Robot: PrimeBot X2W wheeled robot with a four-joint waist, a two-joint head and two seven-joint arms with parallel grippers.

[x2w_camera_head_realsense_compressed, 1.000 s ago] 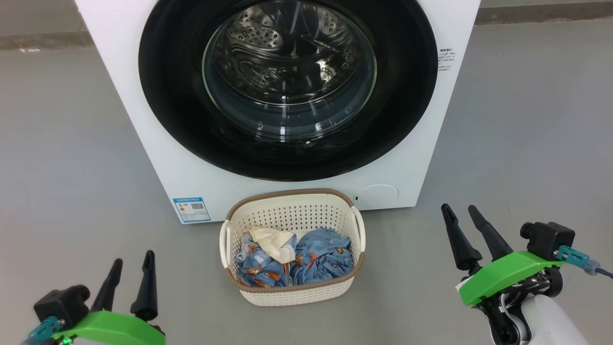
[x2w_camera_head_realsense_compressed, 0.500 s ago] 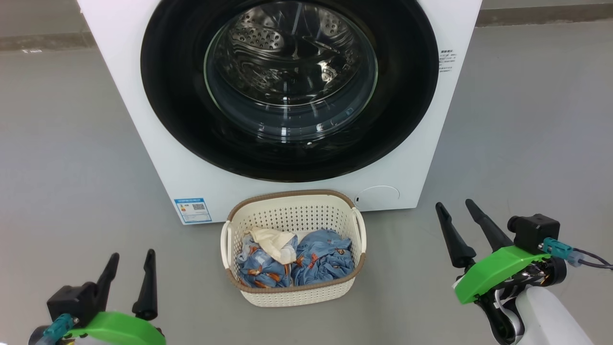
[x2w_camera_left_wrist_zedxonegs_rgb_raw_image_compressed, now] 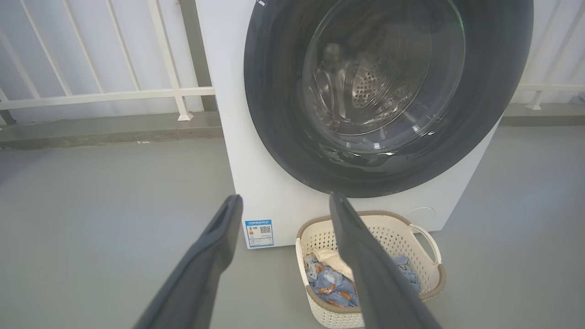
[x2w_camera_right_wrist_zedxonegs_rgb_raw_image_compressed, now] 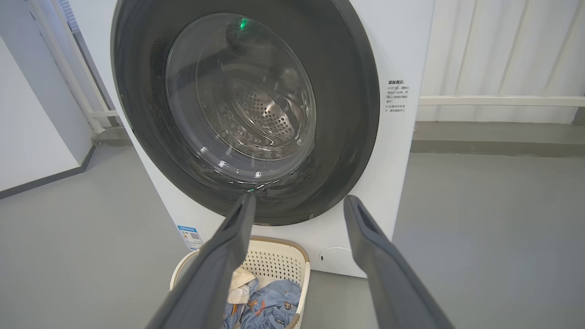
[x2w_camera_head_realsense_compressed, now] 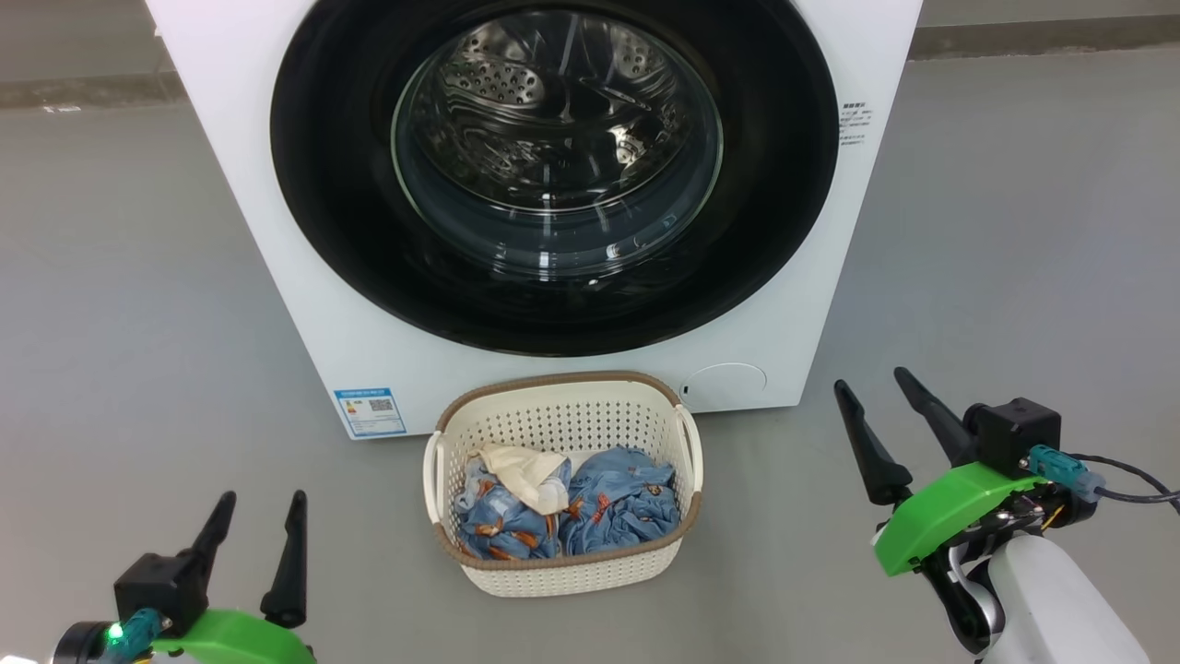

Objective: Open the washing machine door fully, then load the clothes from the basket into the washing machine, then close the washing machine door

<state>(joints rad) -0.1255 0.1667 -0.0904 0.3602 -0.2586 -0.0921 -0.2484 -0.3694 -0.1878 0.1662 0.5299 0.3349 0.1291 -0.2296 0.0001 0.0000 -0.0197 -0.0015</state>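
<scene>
- While the door point(x2w_camera_head_realsense_compressed: 553, 318) sits shut against the front of the machine point(x2w_camera_head_realsense_compressed: 369, 369), its clear glass bowl shows the steel drum point(x2w_camera_head_realsense_compressed: 553, 120) behind it.
- Its glossy black rim covers most of the machine's white front, and a blue sticker point(x2w_camera_head_realsense_compressed: 370, 410) sits at that front's lower left corner.
- On the grey floor point(x2w_camera_head_realsense_compressed: 138, 323), the basket point(x2w_camera_head_realsense_compressed: 562, 576) stands close to the near side of the machine, below the door's lower edge and about centred; whether it touches the machine I cannot tell.
- Inside the basket lie the clothes point(x2w_camera_head_realsense_compressed: 618, 503): blue printed pieces across the bottom, with 1 cream cloth point(x2w_camera_head_realsense_compressed: 530, 470) on top toward the left.
- At the near left, the left pincer point(x2w_camera_head_realsense_compressed: 261, 500) hovers low, well left of the basket, its 2 fingers apart and empty.
- At the near right, the right pincer point(x2w_camera_head_realsense_compressed: 869, 380) hovers right of the basket, its 2 fingers likewise apart and empty, tips angled toward the machine's lower right corner.
- Both pincers are clear of the door, the basket and the clothes.
- Beyond the machine on the far left, the left wrist view shows a white railing point(x2w_camera_left_wrist_zedxonegs_rgb_raw_image_compressed: 114, 96).
</scene>
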